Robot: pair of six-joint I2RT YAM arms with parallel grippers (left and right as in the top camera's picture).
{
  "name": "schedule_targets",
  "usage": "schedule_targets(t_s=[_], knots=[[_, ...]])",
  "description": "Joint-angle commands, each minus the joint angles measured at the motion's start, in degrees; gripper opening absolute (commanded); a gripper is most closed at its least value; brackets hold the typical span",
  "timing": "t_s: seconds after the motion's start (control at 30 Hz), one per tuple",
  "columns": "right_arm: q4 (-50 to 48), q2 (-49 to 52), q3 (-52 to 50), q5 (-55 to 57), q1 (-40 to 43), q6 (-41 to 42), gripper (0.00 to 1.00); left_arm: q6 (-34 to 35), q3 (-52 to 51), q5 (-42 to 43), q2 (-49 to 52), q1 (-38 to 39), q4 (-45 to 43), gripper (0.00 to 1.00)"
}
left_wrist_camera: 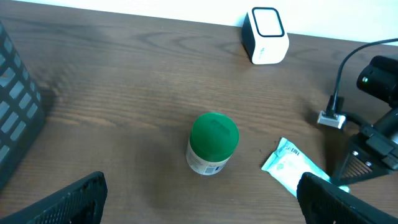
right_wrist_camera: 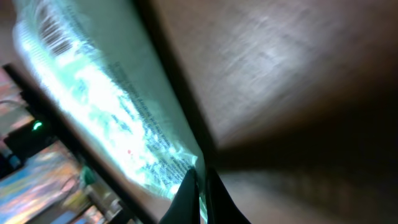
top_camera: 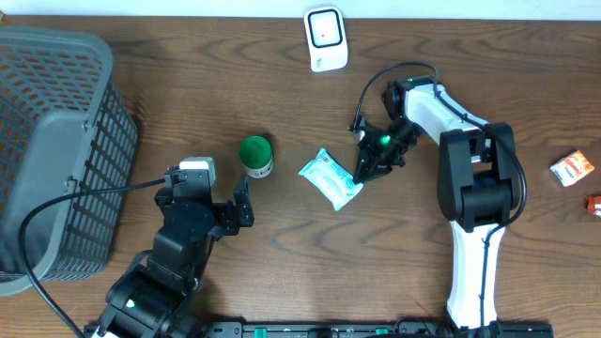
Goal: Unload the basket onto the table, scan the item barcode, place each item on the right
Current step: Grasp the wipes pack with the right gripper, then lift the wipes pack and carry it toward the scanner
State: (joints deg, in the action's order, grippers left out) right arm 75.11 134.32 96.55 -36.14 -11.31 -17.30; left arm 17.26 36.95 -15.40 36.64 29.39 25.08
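- Presently, one pale green packet point(top_camera: 329, 178) is recorded lying flat near the middle of the wooden table point(top_camera: 188, 94), set at a slant.
- Right gripper point(top_camera: 362, 176): jaws are closed tight on the packet's right-hand edge, with thin film pinched between them; in the right wrist view a barcode point(right_wrist_camera: 55, 36) is seen printed near the packet's far end.
- Left gripper point(left_wrist_camera: 202, 199): jaws are held wide apart with nothing between them, just short of a green-lidded bottle point(left_wrist_camera: 212, 143).
- Green-lidded bottle: stood upright on the table, left of the packet and apart from it.
- White scanner point(top_camera: 325, 38): placed at the table's far edge, well apart from the packet.
- Grey mesh basket point(top_camera: 56, 141): set at the table's left side.
- Small orange pack point(top_camera: 571, 169) and a red item point(top_camera: 593, 204), cut off by the frame: noted at the far right.
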Motion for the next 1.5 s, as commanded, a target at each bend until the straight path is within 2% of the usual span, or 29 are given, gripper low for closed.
schedule_targets(t_s=[0.0, 0.23, 0.37, 0.4, 0.43, 0.47, 0.6, 0.7, 0.77, 1.07, 1.2, 1.47], knots=[[4.04, 0.02, 4.48, -6.82, 1.07, -5.88, 0.02, -0.72, 0.13, -0.76, -0.04, -0.17, -0.20, 0.98], [8.20, -7.08, 7.63, -14.67, 5.70, -8.55, 0.02, -0.72, 0.13, -0.76, -0.04, -0.17, -0.20, 0.98], [8.33, -10.75, 7.63, -14.40, 7.37, -8.48, 0.02, -0.72, 0.13, -0.76, -0.04, -0.17, -0.20, 0.98], [8.87, -11.23, 7.61, -13.97, 7.26, -8.24, 0.05, -0.72, 0.13, -0.76, -0.04, -0.17, -0.20, 0.98], [9.27, -11.32, 7.61, -13.11, 6.80, -8.00, 0.17, -0.72, 0.13, -0.76, -0.04, -0.17, -0.20, 0.98], [9.62, -11.43, 7.61, -11.91, 6.05, -7.93, 0.24, -0.72, 0.13, -0.76, -0.04, -0.17, -0.20, 0.98], [6.95, -11.43, 7.58, -1.16, 0.68, -0.74, 0.37, -0.72, 0.13, -0.76, -0.04, -0.17, -0.20, 0.98], [2.78, -11.43, 7.58, 14.58, -4.87, 10.49, 0.55, -0.72, 0.13, -0.76, -0.04, -0.17, -0.20, 0.98], [1.70, -11.43, 7.58, 23.41, -8.70, 14.73, 0.99, -0.72, 0.13, -0.76, -0.04, -0.17, -0.20, 0.98], [-2.82, -11.39, 7.13, 28.65, -19.26, 15.54, 0.99, -0.72, 0.13, -0.76, -0.04, -0.17, -0.20, 0.98], [-5.75, -11.39, 5.03, 35.41, -20.72, 19.69, 0.99, -0.72, 0.13, -0.76, -0.04, -0.17, -0.20, 0.98], [-8.37, -11.39, 0.44, 35.39, -21.73, 19.63, 0.99, -0.72, 0.13, -0.76, -0.04, -0.17, -0.20, 0.98]])
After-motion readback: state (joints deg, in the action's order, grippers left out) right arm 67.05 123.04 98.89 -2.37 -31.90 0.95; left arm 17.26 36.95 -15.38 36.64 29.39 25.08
